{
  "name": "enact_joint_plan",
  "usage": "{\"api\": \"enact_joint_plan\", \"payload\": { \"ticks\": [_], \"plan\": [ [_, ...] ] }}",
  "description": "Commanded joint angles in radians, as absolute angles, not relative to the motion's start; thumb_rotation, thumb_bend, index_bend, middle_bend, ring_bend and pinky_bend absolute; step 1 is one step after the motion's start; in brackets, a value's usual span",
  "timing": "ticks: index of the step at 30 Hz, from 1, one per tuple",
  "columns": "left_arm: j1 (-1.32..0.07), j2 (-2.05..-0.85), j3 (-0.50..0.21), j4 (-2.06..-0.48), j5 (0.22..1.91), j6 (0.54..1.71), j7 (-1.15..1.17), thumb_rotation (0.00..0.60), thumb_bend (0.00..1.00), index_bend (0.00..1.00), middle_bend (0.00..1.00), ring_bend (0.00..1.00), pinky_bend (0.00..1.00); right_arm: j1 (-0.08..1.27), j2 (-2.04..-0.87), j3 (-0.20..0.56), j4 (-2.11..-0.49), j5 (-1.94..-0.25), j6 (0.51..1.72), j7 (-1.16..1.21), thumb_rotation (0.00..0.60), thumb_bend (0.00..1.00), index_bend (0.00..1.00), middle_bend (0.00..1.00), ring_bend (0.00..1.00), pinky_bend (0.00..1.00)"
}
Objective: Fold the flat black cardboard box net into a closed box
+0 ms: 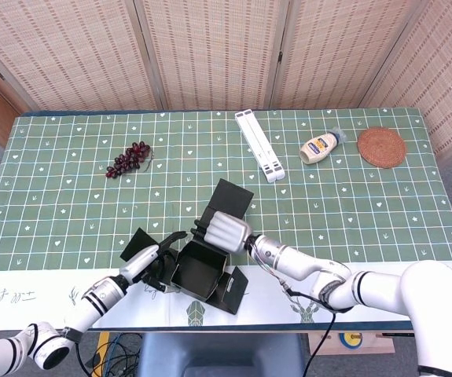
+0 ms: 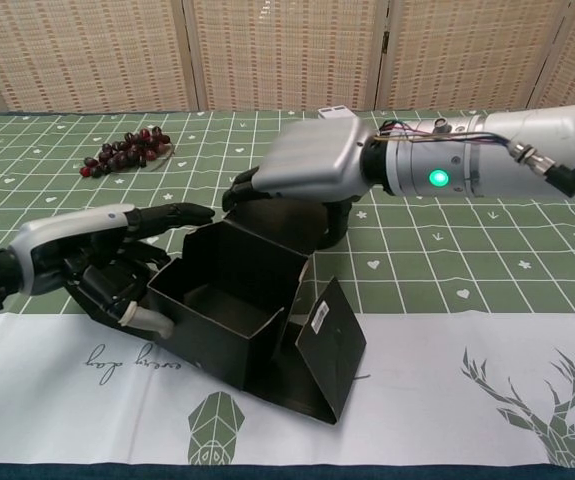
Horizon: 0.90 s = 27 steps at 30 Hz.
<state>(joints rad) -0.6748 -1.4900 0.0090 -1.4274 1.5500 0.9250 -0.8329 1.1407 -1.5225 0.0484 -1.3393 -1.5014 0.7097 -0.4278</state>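
The black cardboard box (image 1: pixel 200 272) (image 2: pixel 222 318) stands half folded near the table's front edge, its top open and its walls upright. A loose flap with a barcode label (image 2: pixel 331 342) leans out at its near right, and the lid flap (image 1: pixel 232 197) sticks out behind. My left hand (image 1: pixel 152 261) (image 2: pixel 112 268) grips the box's left side, one finger along the top edge and the thumb against the wall. From above, my right hand (image 1: pixel 222 229) (image 2: pixel 305 168) holds the far wall, fingers curled over its edge.
A bunch of grapes (image 1: pixel 129 159) lies at the back left. A white folded stand (image 1: pixel 259 145), a mayonnaise bottle (image 1: pixel 320 147) and a round woven coaster (image 1: pixel 381 147) lie at the back right. A white printed runner (image 2: pixel 447 370) lines the front edge.
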Motion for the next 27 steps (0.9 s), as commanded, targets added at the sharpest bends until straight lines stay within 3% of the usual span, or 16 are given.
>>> {"api": "enact_joint_plan", "payload": {
  "ticks": [1, 27],
  "plan": [
    [-0.676, -1.486, 0.012, -1.430, 1.547, 0.921, -0.840, 0.600, 0.11, 0.01, 0.01, 0.45, 0.68, 1.140, -1.519, 0.045, -1.341, -1.518, 0.719, -0.422, 0.600, 0.31, 0.17, 0.36, 0.83, 0.86],
    [-0.712, -1.464, 0.032, -1.438, 1.544, 0.853, -0.955, 0.600, 0.11, 0.05, 0.06, 0.47, 0.70, 1.133, -1.500, 0.031, -1.337, -1.613, 0.757, -0.387, 0.600, 0.32, 0.18, 0.36, 0.84, 0.86]
  ]
}}
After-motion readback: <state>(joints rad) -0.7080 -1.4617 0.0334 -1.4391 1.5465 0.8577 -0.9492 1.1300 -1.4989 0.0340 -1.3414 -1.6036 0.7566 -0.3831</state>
